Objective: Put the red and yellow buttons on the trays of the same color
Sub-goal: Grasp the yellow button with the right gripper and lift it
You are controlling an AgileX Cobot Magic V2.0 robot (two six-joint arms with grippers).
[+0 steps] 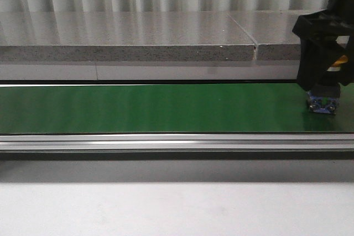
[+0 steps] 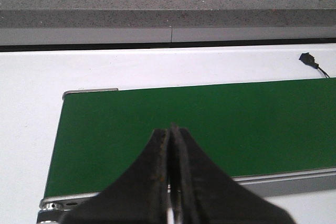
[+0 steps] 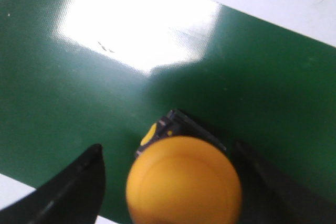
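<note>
Right hand (image 3: 168, 182) is low over the green belt (image 1: 155, 109) at its right end, fingers (image 3: 79, 187) spread wide either side of the yellow button (image 3: 184, 182), not touching it. Button stands on the belt. Left hand (image 2: 170, 177) is clenched, empty, above the belt's left end.
</note>
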